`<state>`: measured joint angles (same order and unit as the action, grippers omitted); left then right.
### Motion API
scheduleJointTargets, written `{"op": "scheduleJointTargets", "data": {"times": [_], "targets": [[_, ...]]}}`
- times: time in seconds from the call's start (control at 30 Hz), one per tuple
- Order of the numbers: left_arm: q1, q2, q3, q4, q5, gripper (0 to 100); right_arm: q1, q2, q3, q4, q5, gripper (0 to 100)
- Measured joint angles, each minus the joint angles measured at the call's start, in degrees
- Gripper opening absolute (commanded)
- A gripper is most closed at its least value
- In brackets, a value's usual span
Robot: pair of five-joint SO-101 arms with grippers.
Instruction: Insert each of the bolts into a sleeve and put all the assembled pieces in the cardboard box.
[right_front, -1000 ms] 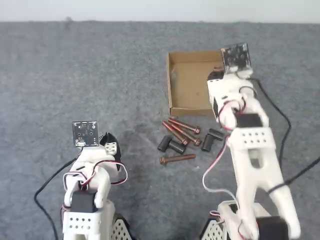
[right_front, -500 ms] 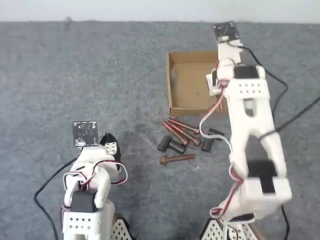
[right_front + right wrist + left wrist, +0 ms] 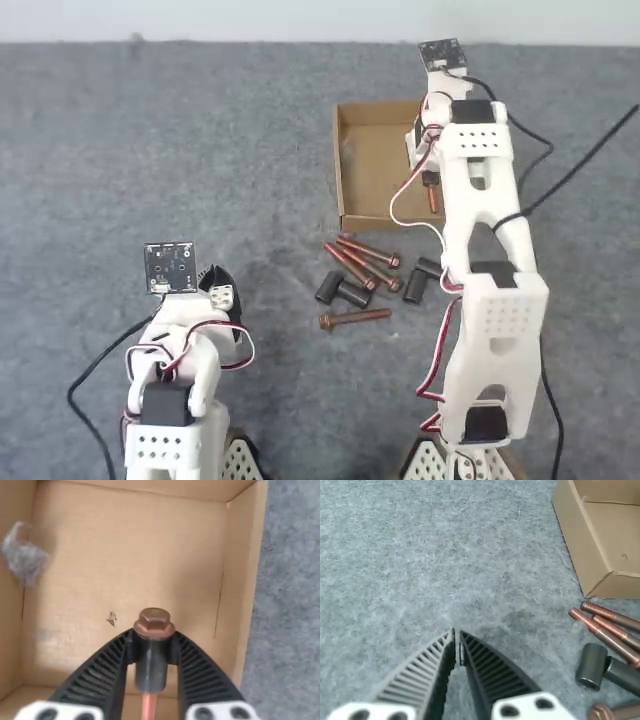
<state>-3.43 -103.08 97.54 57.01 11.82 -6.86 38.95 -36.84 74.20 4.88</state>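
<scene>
Right gripper (image 3: pixel 152 637) pinched the sleeve (image 3: pixel 151 667) with its bolt (image 3: pixel 154 621) over the cardboard box (image 3: pixel 245 555); left gripper (image 3: pixel 457 634) sat pressed together above the carpet (image 3: pixel 420 555).

The right claw (image 3: pixel 152 636) grips one put-together piece (image 3: pixel 151 652): a copper bolt pushed through a short black sleeve. Its six-sided head pokes out past the claw's tips and points up. The open brown cardboard box (image 3: pixel 372 165) sits right under that claw.

Behind that claw, outside the box's near wall, a small bunch of copper bolts (image 3: pixel 362 258) lies slanted on the grey tabletop. One lone bolt (image 3: pixel 355 318) lies farther back. Two black sleeves (image 3: pixel 343 291) touch each other beside the bunch, and more black sleeves (image 3: pixel 424 277) lie close by. All these lie well apart from the left claw (image 3: pixel 456 632), off to its right.
</scene>
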Motion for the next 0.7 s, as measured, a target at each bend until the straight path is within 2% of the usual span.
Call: {"op": "scheduleJointTargets", "data": {"times": [0.1, 0.23, 0.47, 0.7], "targets": [[0.0, 0.0, 0.0, 0.0, 0.0, 2, 0.4, 0.7, -2.9, 3.2, -0.4, 10.2], [0.0, 0.0, 0.0, 0.0, 0.0, 2, 0.3, 0.7, -4.4, 5.7, -0.4, 0.7], [0.0, 0.0, 0.0, 0.0, 0.0, 2, 0.3, -4.0, -4.6, 11.7, -0.4, 0.6], [0.0, 0.0, 0.0, 0.0, 0.0, 2, -1.8, -10.5, -4.6, 24.3, -0.4, 0.6]]}}
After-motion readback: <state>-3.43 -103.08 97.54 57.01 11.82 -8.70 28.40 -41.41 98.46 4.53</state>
